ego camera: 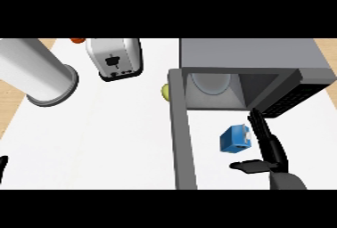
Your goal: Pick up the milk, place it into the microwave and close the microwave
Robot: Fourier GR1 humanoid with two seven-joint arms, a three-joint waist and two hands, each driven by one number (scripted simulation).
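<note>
The milk (pixel 235 139) is a small blue carton on the white counter, just in front of the microwave's opening. My right hand (pixel 270 151) is beside it on the right, open, fingers straight and pointing toward the microwave, thumb stretched out below the carton. The hand does not touch the carton. The microwave (pixel 250 53) stands at the back right with its door (pixel 182 133) swung wide open toward me, left of the milk. Its inside holds a round glass plate (pixel 212 83). Only a dark sliver of my left hand (pixel 2 167) shows at the left edge.
A silver toaster (pixel 115 58) stands at the back centre-left. A large white cylinder (pixel 36 73) stands at the back left. A yellow-green object (pixel 166 92) peeks from behind the door's hinge edge, and something orange-red (pixel 77 40) lies behind the toaster.
</note>
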